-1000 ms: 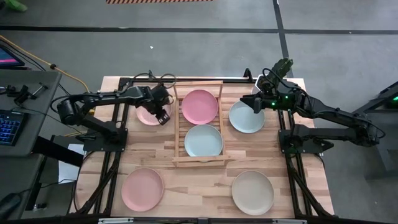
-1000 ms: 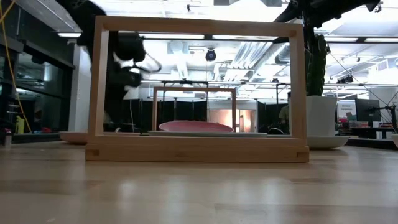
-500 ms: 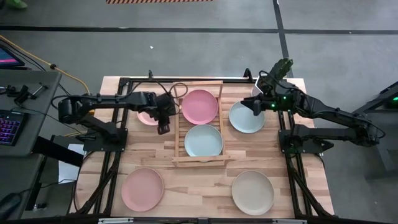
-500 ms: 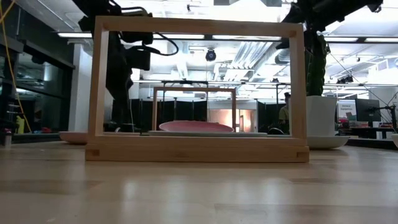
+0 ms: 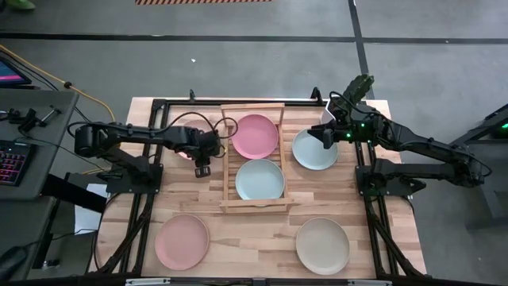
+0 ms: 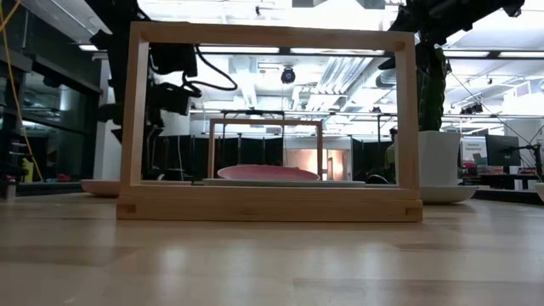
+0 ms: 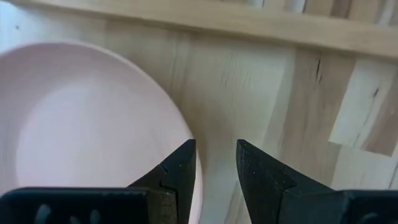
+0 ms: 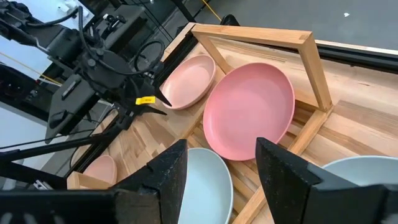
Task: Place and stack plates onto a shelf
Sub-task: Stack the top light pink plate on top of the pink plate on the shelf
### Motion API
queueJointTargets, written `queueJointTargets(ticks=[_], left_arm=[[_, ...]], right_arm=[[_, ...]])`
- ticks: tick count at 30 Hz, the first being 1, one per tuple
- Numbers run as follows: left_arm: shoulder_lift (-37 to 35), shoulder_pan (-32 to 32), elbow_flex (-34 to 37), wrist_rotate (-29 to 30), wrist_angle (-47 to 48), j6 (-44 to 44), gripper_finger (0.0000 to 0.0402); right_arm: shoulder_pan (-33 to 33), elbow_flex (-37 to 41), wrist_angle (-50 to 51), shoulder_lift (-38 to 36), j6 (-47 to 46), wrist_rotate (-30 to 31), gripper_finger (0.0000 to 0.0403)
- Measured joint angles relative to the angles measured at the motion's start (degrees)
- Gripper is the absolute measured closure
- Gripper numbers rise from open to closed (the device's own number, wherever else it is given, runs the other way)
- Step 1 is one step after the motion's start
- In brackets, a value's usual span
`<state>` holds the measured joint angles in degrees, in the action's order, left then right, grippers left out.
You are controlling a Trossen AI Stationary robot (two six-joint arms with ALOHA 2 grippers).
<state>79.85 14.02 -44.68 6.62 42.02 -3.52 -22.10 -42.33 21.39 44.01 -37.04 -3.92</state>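
The shelf stands at the table's middle, with a pink plate and a pale blue-green plate lying flat in it. Left of it another pink plate lies on the table. My left gripper hangs open above that plate's near rim, pointing down, one finger over the rim and one over bare wood. My right gripper hovers open, raised above the far-left rim of a pale blue-green plate right of the shelf. A pink plate and a cream plate lie near the front edge.
A white plant pot with a green plant stands at the far right corner. The shelf's upright end frame rises between the front of the table and the plates. Bare wood lies between the two front plates.
My left gripper has swung from over the pink plate left of the shelf toward the table's near edge, ending at the plate's near rim, and has rolled about its pointing line. The plate has stayed where it was.
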Motion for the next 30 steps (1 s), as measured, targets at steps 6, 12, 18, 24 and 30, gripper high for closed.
queueJointTargets(ticks=[6, 12, 18, 24, 30], left_arm=[[0.0, 0.0, 2.5, 0.8, -2.7, -2.4, 0.0296], [0.0, 0.3, 4.7, 8.4, -5.7, -2.5, 0.0296], [0.0, 0.3, 4.7, 8.6, -5.7, -2.1, 0.0296], [1.9, 0.7, 4.7, 8.4, -5.6, -1.6, 0.0296], [4.7, 0.6, 4.7, 8.4, -4.8, -0.5, 0.0296]], right_arm=[[0.0, 0.0, 0.0, 0.0, 0.0, 0.0, 0.0231], [0.0, 0.0, 0.0, 0.0, 0.0, 0.0, 0.0231], [0.0, 0.0, 0.0, 0.0, 0.0, 0.0, 0.0231], [0.0, 0.0, 0.0, 0.0, 0.0, 0.0, 0.0231], [0.0, 0.0, 0.0, 0.0, 0.0, 0.0, 0.0231]])
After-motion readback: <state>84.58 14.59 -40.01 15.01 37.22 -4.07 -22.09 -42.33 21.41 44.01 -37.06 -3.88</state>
